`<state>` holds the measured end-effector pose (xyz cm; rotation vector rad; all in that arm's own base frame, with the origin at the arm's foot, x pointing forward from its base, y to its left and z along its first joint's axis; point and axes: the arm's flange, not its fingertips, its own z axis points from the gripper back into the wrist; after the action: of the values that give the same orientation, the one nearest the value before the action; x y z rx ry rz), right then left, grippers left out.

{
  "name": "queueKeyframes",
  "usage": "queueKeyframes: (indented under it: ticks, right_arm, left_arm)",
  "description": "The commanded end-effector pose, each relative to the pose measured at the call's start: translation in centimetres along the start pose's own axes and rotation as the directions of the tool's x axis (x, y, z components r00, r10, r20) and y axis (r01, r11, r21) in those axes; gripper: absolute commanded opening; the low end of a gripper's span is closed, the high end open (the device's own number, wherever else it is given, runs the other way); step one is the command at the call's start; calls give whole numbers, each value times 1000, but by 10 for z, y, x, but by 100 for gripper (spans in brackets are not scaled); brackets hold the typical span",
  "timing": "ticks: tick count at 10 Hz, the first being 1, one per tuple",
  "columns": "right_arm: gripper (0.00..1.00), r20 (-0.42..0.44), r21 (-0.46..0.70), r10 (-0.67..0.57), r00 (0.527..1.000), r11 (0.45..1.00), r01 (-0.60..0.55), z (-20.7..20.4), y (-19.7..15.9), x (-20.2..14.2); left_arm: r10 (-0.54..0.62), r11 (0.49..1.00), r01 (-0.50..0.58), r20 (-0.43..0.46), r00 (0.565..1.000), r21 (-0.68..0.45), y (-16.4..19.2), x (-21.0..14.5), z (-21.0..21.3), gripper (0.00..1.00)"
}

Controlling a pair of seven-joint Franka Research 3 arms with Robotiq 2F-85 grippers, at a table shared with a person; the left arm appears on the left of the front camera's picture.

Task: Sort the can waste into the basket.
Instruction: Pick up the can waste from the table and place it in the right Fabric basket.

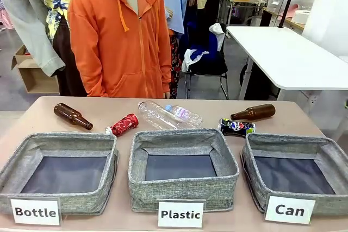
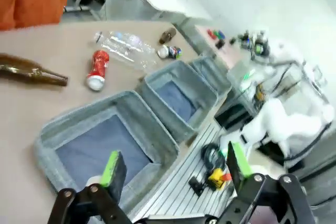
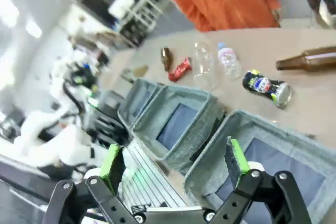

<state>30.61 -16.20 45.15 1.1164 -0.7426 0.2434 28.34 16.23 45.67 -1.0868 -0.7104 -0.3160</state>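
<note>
Reaching first for blue can (image 1: 236, 127) just behind Can basket (image 1: 288, 140) far-left corner; red can (image 1: 122, 125) well left of basket. Right fingers (image 3: 234, 157), left fingers (image 2: 112, 165) spread, empty. Pinch across crushed body, clear of brown bottle (image 1: 254, 113).

crushed red can (image 1: 122, 124), blue can (image 1: 236, 127), grey basket (image 1: 288, 142)

Across the bottom of the frame, side by side on the table (image 1: 109, 107): Bottle basket (image 1: 65, 137) left, Plastic basket (image 1: 179, 135) middle, Can basket (image 1: 293, 140) right. Behind them at mid-frame, left to right: left bottle (image 1: 73, 116), left can (image 1: 122, 124), plastic bottles (image 1: 163, 115), right can (image 1: 236, 127), with right bottle (image 1: 253, 113) just behind it. Beyond the far edge, upper centre-left: a person (image 1: 122, 36).
</note>
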Motion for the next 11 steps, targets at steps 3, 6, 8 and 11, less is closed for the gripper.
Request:
queueKeyframes:
  ticks: [3, 6, 8, 11]
  right_arm:
    - [100, 149, 23, -256, 955, 966, 256, -1, -47, -1]
    - [100, 115, 29, -176, 978, 984, 174, 17, -37, -17]
    - [100, 115, 29, -176, 978, 984, 174, 17, -37, -17]
    - [100, 115, 29, -176, 978, 984, 174, 17, -37, -17]
  left_arm:
    - [128, 992, -125, 188, 974, -31, 18, -29, -32, 100]
    - [110, 994, -106, 116, 987, -34, 37, -16, 7, 100]
    - [110, 994, -106, 116, 987, -34, 37, -16, 7, 100]
    - [137, 990, -134, 101, 985, -33, 38, -20, 6, 100]
